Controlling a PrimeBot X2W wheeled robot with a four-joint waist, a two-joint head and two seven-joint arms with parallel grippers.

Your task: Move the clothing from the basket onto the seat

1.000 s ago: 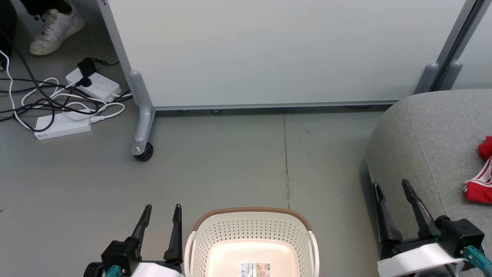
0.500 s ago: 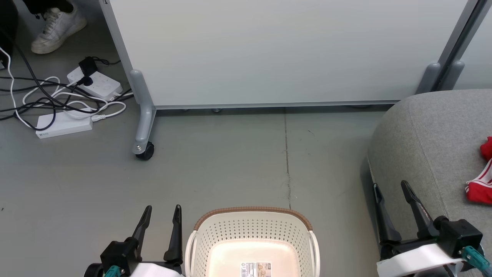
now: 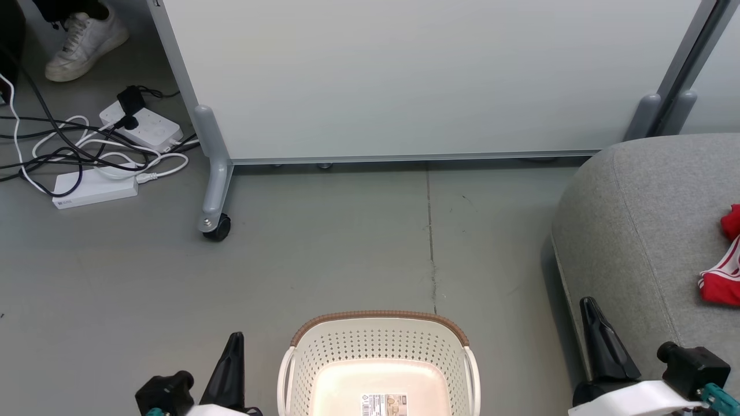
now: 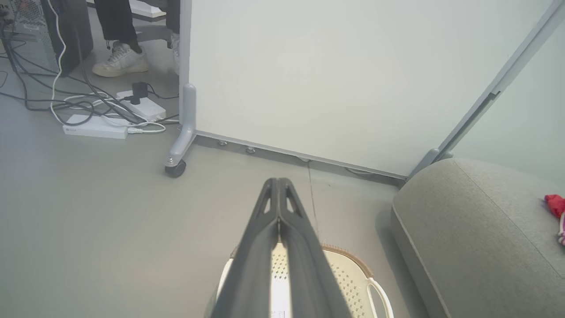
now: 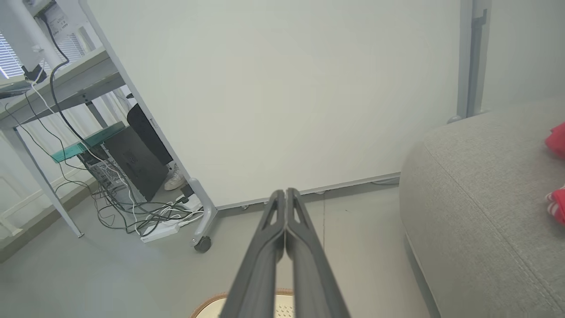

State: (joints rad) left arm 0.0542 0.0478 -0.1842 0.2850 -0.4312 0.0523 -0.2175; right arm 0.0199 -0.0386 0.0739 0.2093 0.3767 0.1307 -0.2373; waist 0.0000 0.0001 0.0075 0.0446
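Clothing (image 3: 720,283) in red jersey lies on the grey fabric seat (image 3: 636,202) at right, the cream perforated basket (image 3: 378,315) looks empty, our left gripper (image 4: 278,183) and right gripper (image 5: 285,192) clenched on nothing.

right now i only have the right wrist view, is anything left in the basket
Observer: The head view shows the basket with a bare bottom and just a paper label on it. Its near end is cut off by the frame.
Operator: ok and the left end effector, open or shut
Observer: Shut. The left wrist view shows the left end effector with its two fingers pressed together.
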